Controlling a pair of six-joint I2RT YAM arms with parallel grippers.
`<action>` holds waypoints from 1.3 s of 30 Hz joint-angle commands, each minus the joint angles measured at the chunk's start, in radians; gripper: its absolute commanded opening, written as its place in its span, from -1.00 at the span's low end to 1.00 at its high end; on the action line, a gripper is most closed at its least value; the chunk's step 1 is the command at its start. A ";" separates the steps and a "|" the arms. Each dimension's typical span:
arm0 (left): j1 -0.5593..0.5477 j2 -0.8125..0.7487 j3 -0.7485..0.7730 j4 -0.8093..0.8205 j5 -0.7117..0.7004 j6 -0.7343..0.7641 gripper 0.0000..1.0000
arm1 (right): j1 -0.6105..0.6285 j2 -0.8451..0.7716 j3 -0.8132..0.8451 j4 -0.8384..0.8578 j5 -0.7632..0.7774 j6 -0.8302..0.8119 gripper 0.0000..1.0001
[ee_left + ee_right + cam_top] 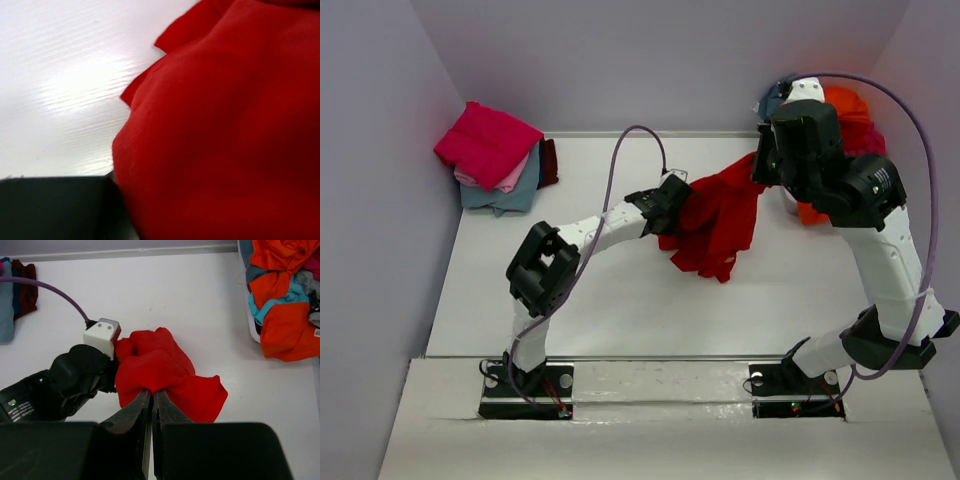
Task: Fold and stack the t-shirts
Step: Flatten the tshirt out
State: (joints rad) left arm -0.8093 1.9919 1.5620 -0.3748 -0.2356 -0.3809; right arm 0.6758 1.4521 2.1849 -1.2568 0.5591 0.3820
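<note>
A bright red t-shirt (715,225) hangs bunched between my two grippers over the middle of the table. My left gripper (678,200) holds its left end; in the left wrist view the red cloth (225,130) fills the right part of the frame and a jaw shows at lower left. My right gripper (151,392) is shut on a pinch of the shirt (155,365) and sits at its far right end in the top view (760,172). The right wrist view shows the left gripper (114,380) pressed into the cloth.
A stack of folded shirts (490,150), magenta on top with pink, grey-blue and maroon below, lies at the far left corner. A heap of unfolded orange and teal shirts (280,295) lies at the far right (850,115). Walls enclose the table.
</note>
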 commanded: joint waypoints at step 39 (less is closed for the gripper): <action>-0.467 -0.966 -0.167 0.415 -1.241 0.574 -0.89 | 0.008 -0.393 -0.200 0.324 0.030 -0.068 -0.86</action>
State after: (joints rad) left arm -1.1984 1.0714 1.4963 -0.3443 -1.1755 -0.0574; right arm 0.6827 1.1103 2.0151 -1.0378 0.5415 0.3561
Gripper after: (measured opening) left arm 0.087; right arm 0.075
